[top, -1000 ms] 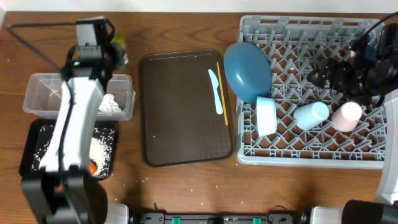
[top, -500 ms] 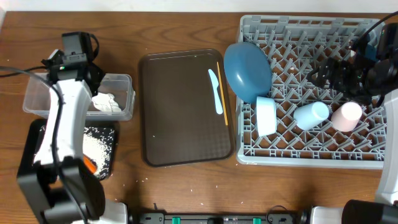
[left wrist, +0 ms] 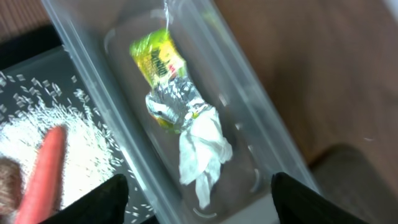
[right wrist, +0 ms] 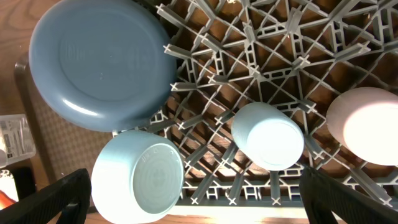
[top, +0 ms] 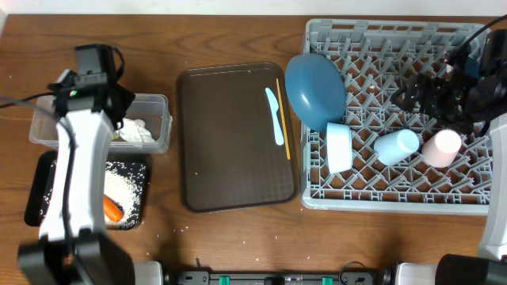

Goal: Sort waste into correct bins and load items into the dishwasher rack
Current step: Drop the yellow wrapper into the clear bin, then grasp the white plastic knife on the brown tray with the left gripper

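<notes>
Tub: you see a clear plastic tub (left wrist: pixel 93 87), rectangular with rounded corners and glossy walls, just beside the black tray (left wrist: pixel 25 68).
Tub contents: a snack wrapper (left wrist: pixel 158 59), yellow-green outside with crinkled silver foil, touches a crumpled white tissue (left wrist: pixel 202 155).
Tray contents: white rice grains (left wrist: pixel 37 124) lie in a loose heap. A smooth orange carrot (left wrist: pixel 43 174) lies at its edge, with a brown lump (left wrist: pixel 5 186) cut off by the frame.
Left gripper: the left gripper (left wrist: pixel 208 202) hangs over the tub, fingers spread wide with nothing between them. The tissue and wrapper lie below, in line with the gap.
Right gripper: the right gripper (right wrist: pixel 202 202) is likewise spread wide and empty, above the rack's contents and clear of them.
Rack: the grey, peg-latticed dishwasher rack (top: pixel 396 47) holds a matte dark-blue plate (top: pixel 314 89) and a pale-blue bowl (top: pixel 339 147). It also holds a light-blue cup (top: pixel 396 146) and, just beside it, a pink cup (top: pixel 441 147).
Serving tray: a dark brown serving tray (top: pixel 230 142) carries a light-blue plastic knife (top: pixel 275 115) beside a thin wooden chopstick (top: pixel 283 119).
Views: overhead, the left arm covers the wrapper, and only the left wrist view shows it plainly. Only the overhead view shows the knife and chopstick. The right wrist view alone shows the ringed undersides of the plate and bowl.
</notes>
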`<act>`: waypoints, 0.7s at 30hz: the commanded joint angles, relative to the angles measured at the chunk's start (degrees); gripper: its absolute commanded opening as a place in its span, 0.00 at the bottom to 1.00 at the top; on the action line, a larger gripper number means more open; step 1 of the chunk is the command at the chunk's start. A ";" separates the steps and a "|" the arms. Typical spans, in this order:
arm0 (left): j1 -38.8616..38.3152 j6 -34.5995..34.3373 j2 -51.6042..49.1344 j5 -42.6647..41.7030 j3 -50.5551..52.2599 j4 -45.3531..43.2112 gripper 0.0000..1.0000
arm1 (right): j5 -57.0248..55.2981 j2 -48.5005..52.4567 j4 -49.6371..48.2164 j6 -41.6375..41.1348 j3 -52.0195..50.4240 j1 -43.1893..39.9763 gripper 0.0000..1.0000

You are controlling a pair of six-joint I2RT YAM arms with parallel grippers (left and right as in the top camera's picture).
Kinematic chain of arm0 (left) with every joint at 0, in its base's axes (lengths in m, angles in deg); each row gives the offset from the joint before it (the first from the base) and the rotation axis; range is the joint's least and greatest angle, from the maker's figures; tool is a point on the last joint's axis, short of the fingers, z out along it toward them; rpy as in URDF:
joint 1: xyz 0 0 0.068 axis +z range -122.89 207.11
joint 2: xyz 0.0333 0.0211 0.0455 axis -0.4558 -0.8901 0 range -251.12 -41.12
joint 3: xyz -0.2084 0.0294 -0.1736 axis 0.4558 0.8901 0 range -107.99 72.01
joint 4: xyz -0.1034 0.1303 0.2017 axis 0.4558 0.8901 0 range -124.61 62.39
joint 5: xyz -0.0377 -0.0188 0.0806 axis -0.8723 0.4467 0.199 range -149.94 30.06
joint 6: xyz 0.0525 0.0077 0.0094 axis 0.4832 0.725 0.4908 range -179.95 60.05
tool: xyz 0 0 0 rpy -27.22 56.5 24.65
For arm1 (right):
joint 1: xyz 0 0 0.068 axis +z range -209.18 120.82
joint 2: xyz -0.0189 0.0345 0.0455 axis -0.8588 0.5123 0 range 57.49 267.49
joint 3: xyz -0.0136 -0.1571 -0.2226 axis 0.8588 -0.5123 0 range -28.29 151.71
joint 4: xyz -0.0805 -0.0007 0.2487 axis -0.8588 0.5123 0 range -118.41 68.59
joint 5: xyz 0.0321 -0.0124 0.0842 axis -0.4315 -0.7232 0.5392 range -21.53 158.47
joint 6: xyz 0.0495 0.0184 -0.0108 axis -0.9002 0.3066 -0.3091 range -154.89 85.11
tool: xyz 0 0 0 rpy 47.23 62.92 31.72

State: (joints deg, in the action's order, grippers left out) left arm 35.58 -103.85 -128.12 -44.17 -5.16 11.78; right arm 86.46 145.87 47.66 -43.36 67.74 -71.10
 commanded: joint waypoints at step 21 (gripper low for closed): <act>-29.20 21.49 -17.77 -38.07 -0.72 -10.95 0.47 | -0.17 0.02 0.48 0.85 0.17 0.37 0.99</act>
State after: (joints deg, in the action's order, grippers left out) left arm 8.33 -84.14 -142.18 -76.02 -5.16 2.64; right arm 86.46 145.87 47.99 -43.36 67.74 -71.10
